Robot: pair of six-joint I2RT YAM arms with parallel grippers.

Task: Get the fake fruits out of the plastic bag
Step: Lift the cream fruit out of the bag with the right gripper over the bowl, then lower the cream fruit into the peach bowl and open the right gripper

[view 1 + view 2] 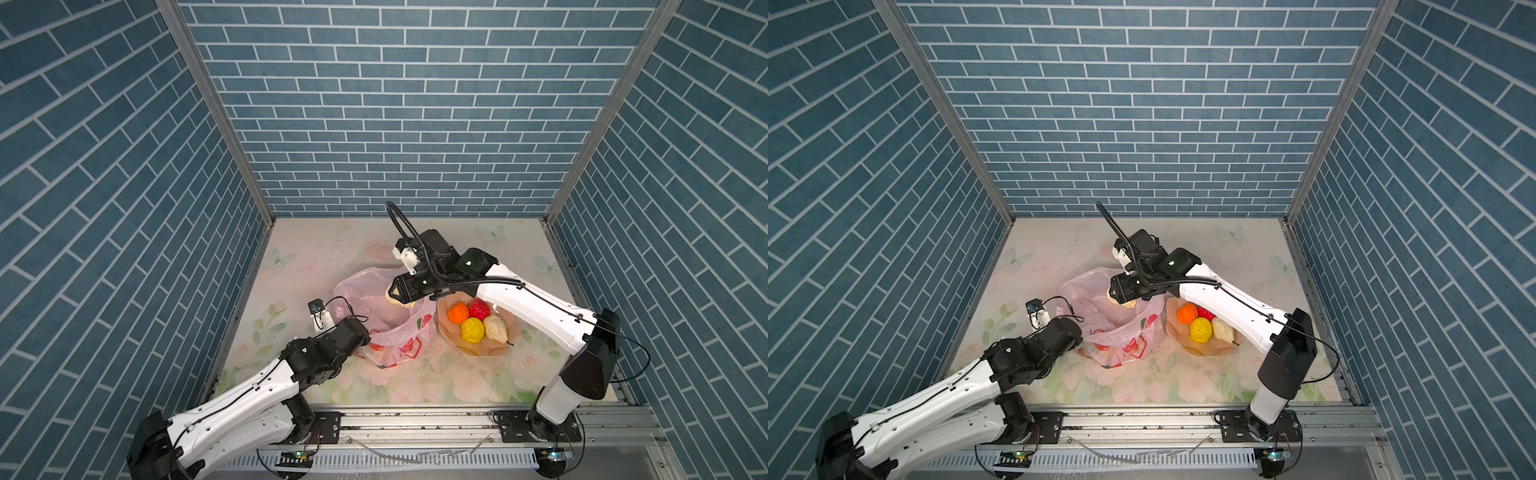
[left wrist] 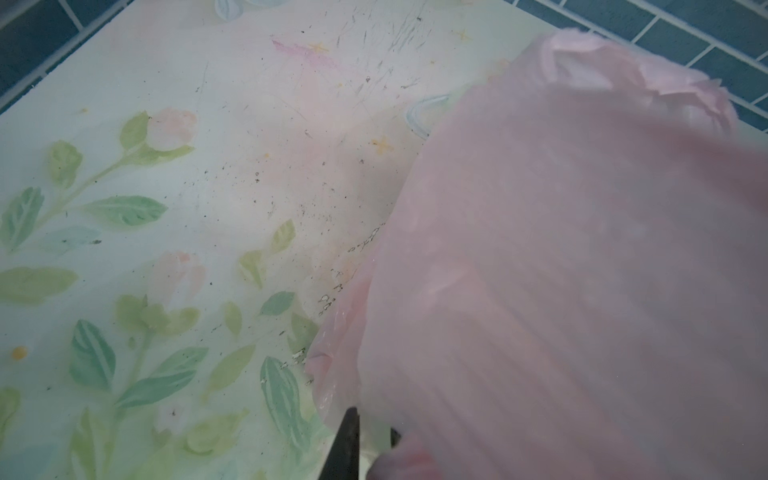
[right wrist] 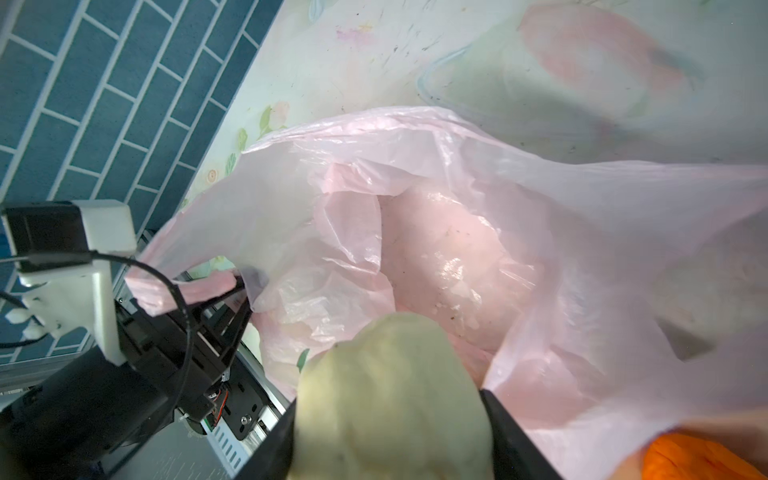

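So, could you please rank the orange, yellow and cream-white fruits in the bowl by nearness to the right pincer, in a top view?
1. Orange fruit, left in the bowl, nearest the right pincer.
2. Yellow fruit, bowl's front.
3. Cream-white fruit, bowl's right.

A tan bowl [image 1: 444,328] sat lower right of the middle, on a flowery table [image 1: 316,253]. Blue brick walls [image 1: 395,104] stood at back & sides.
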